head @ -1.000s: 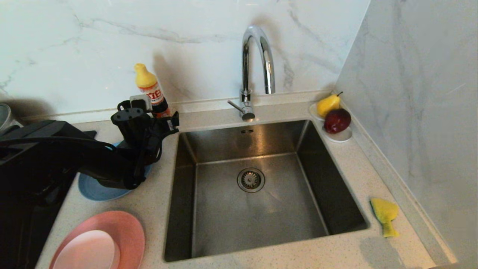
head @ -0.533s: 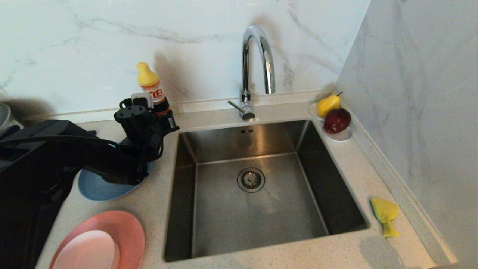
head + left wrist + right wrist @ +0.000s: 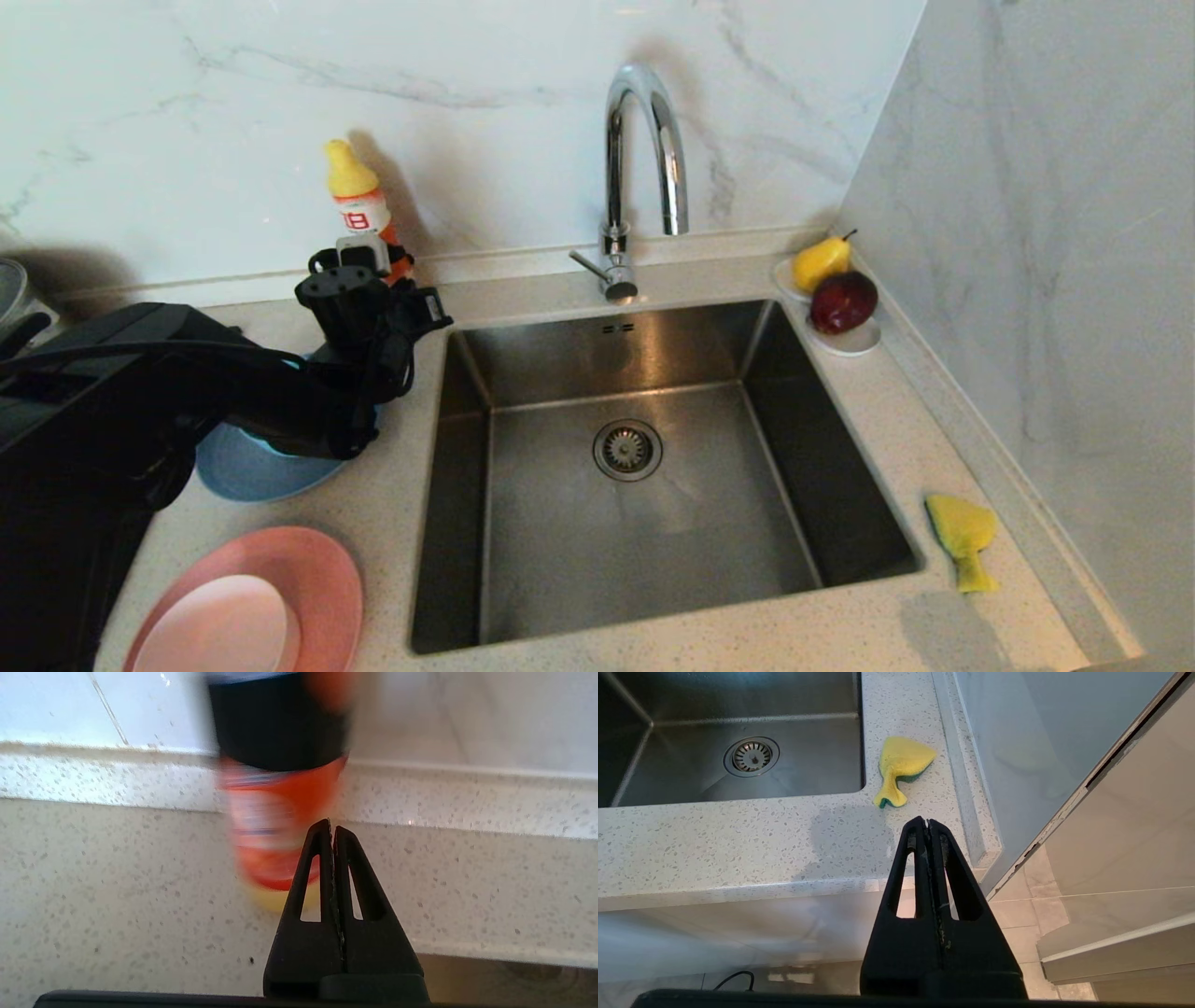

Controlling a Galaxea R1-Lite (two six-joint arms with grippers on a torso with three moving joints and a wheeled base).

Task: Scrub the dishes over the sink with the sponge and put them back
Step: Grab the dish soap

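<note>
Since the earlier frames the orange detergent bottle (image 3: pixel 359 210) with its yellow cap has been shifted back toward the marble wall and now leans, while the left hand (image 3: pixel 331 828) has been closed from wide open to fully shut, nothing being held between its 2 black fingers. In the left wrist view the bottle is seen blurred just beyond the fingertips, so it appears to have been knocked rather than gripped.

The right hand (image 3: pixel 927 823) is parked above table height by the front edge, shut and empty, with the sponge (image 3: pixel 962 537) lying ahead of it on the speckled table (image 3: pixel 934 448), right of the sink (image 3: pixel 644 523).

Of the dishes, the grey-blue plate (image 3: pixel 233 471) is partly hidden under the left arm; the salmon-pink plate (image 3: pixel 317 565) carries the small pale pink dish (image 3: pixel 224 625) at the front left corner. No dish is held and none is over the sink.

Risk, as judged: the bottle could be toppled onto the table or into the basin if it is pushed further, being tall, narrow and already tilted. The plates are thin, matte and low-rimmed, so a grip at the edge could slip. The sponge is soft, bent foam with a thin green scouring layer; the basin is brushed steel with a round drain strainer, under a chrome gooseneck tap (image 3: pixel 644 149).
</note>
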